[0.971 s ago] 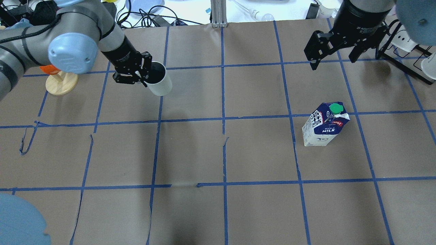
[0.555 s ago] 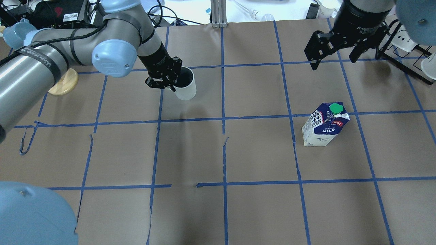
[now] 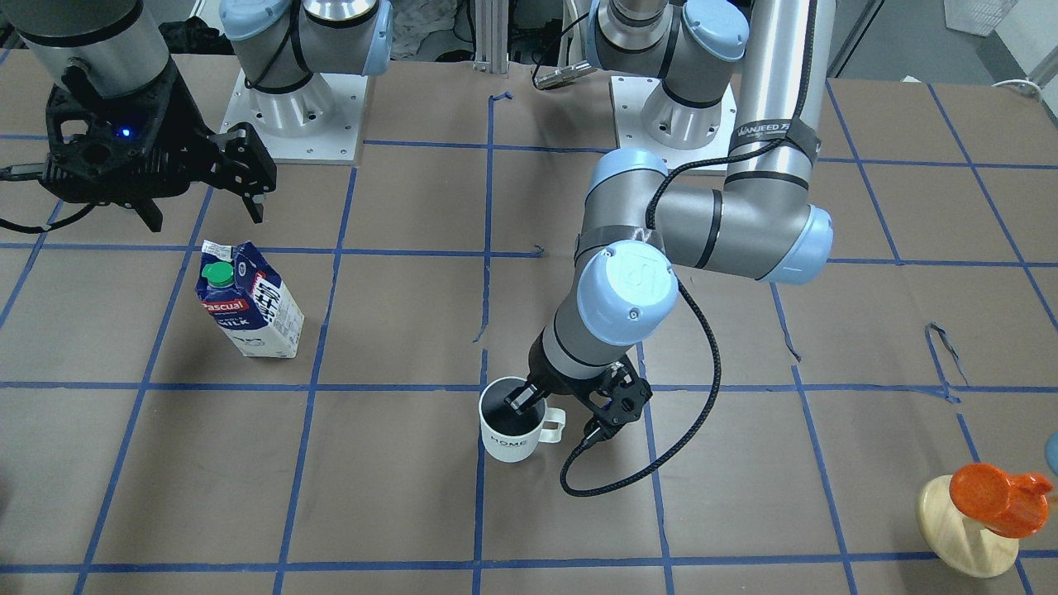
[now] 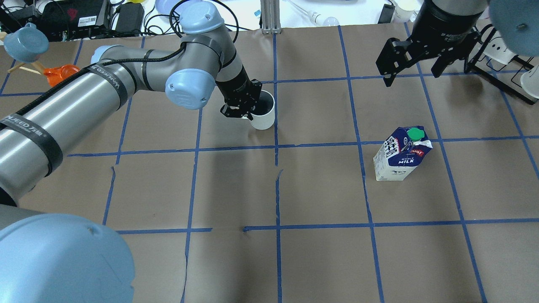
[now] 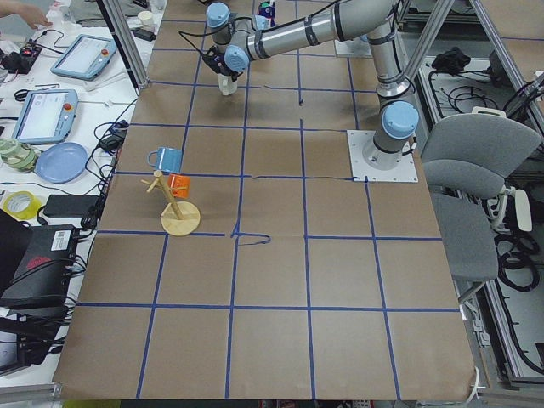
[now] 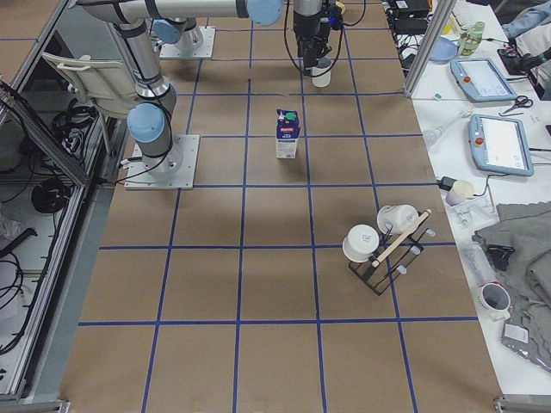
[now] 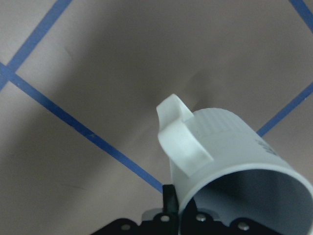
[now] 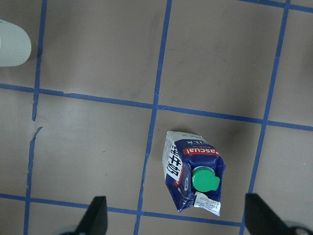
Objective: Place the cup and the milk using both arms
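My left gripper [image 4: 251, 112] is shut on the rim of the white "HOME" cup [image 4: 264, 116], next to its handle. It holds the cup upright, low over the table near the centre line. The cup also shows in the front view [image 3: 511, 433] and the left wrist view [image 7: 230, 156]. I cannot tell whether it touches the table. The milk carton [image 4: 401, 156] stands upright on the right side, seen from above in the right wrist view [image 8: 192, 175]. My right gripper [image 4: 412, 73] hangs open and empty above and behind the carton, apart from it.
A wooden mug tree [image 3: 969, 529] with an orange cup stands at the far left of the table. A black rack with white cups [image 6: 383, 245] stands at the far right. Blue tape lines grid the brown table cover [image 4: 320, 189].
My left arm has carried the cup to the right, from the left part of the table to near the centre line. The right gripper and the milk have not moved.
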Controlling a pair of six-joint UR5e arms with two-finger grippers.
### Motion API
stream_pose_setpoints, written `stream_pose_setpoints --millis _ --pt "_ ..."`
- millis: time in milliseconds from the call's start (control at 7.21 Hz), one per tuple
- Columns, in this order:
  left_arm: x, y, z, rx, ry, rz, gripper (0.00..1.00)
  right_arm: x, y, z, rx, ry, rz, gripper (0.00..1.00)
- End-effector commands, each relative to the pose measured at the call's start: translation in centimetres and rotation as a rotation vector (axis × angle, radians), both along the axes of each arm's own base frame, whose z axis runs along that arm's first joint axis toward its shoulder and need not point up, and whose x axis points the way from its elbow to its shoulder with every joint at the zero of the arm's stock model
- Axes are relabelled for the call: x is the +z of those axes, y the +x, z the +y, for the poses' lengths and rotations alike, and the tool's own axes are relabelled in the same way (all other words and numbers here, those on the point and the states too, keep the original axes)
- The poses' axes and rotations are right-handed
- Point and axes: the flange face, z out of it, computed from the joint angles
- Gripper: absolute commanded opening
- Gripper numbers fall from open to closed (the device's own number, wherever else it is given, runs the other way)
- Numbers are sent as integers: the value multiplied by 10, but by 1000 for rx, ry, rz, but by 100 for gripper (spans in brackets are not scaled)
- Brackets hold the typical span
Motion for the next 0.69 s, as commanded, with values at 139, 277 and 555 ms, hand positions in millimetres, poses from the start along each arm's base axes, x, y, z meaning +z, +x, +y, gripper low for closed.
stream_pose_setpoints --millis 139,277,555 --pt "-5 -19 10 3 22 8 0 0 0 0 -1 1 0 100" --pt "-9 -23 15 -3 32 7 0 0 0 0 -1 1 0 100" --pt "-7 -27 17 2 37 24 34 0 -1 0 -1 1 1 100"
